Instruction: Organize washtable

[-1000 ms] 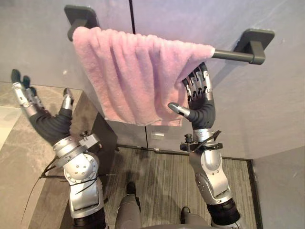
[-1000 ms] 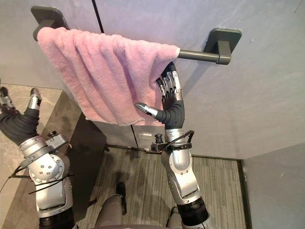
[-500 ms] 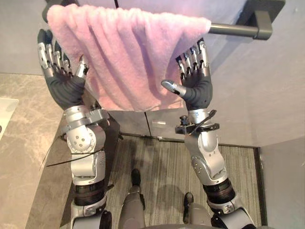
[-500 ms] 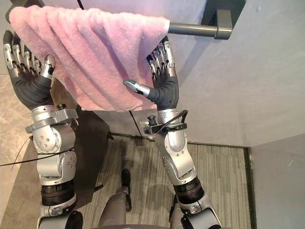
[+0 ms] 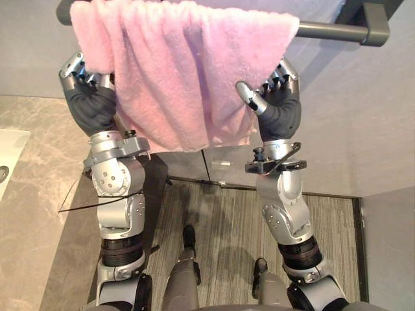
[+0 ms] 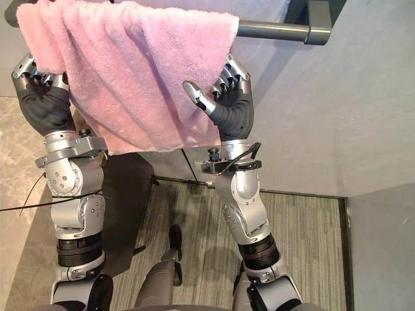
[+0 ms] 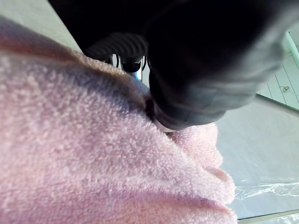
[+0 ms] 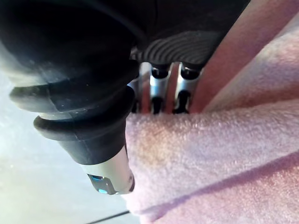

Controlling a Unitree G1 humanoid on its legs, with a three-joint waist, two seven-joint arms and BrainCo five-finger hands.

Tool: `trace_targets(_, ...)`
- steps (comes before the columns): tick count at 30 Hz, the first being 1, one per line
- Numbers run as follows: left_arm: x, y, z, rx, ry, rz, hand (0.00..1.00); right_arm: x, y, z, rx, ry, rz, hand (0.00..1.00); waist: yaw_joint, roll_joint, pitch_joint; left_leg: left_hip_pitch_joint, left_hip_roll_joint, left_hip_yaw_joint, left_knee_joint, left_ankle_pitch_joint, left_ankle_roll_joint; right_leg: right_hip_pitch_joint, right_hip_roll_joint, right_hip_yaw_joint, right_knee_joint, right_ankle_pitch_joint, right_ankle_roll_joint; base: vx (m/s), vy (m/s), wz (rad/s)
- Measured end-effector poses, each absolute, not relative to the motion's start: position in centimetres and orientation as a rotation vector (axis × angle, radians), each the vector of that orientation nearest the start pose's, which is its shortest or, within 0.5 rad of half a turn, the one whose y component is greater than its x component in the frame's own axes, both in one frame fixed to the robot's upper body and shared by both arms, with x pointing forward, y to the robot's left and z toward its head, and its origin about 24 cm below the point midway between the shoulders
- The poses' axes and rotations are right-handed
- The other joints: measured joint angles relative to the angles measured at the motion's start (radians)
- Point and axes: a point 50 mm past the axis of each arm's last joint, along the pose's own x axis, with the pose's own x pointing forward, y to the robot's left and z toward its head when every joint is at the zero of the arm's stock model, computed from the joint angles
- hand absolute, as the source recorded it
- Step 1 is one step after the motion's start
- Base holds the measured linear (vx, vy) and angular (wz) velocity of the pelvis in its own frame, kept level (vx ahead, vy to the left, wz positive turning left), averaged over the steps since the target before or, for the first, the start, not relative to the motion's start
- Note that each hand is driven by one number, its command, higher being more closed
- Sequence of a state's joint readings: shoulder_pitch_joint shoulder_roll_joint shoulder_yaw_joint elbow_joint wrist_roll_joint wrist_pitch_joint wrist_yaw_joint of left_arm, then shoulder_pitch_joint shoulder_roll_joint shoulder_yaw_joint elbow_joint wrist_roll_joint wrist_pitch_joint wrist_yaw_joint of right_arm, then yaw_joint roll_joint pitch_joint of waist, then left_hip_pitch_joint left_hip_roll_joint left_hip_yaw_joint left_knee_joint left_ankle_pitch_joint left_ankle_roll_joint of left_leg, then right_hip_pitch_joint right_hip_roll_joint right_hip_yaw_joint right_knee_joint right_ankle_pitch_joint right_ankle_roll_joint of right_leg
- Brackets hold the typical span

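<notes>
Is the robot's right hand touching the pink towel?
Touching. In the right wrist view the right robot hand has its fingers behind the pink towel, and its thumb presses the front.

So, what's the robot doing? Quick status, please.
Left robot hand and right robot hand each grip the pink towel. It's draped over the wall rail. Nothing in the way.

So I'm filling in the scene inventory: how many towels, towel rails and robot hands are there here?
Fluffy pink terry towel: 1
Dark grey metal towel rail: 1
Robot hands: 2, the left robot hand and the right robot hand
Total: 4
</notes>
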State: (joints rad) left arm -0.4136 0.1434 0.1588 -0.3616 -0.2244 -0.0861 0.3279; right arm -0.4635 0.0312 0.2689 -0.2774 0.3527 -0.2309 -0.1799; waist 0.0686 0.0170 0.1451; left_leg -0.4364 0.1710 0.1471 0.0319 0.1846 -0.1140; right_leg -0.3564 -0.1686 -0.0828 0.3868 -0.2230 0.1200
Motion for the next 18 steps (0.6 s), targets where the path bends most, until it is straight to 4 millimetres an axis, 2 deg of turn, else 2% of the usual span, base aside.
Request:
trace_targets(7,26.3,19.0,23.7,-0.231,-0.847,0.279,1.00,26.3,-7.4,23.7,0.492,-0.835,0.290,1.00,0.000,-0.001,0.009,-0.002,0.000,0.000,0.000,0.000,0.000,0.000,0.000,-0.001,-0.005,0.000,0.000,0.00,0.000,0.00)
trace_targets(18,25.6,20.1,24.3,-0.199,-0.890,0.343,1.00,27.0,-10.4,24.1,0.444,-0.873,0.171,1.00,-0.001,-0.002,0.023,-0.006,-0.004,-0.004,-0.023,0.010,0.002,-0.009,-0.002,-0.010,-0.008,0.000,0.000,0.00,0.001,0.01)
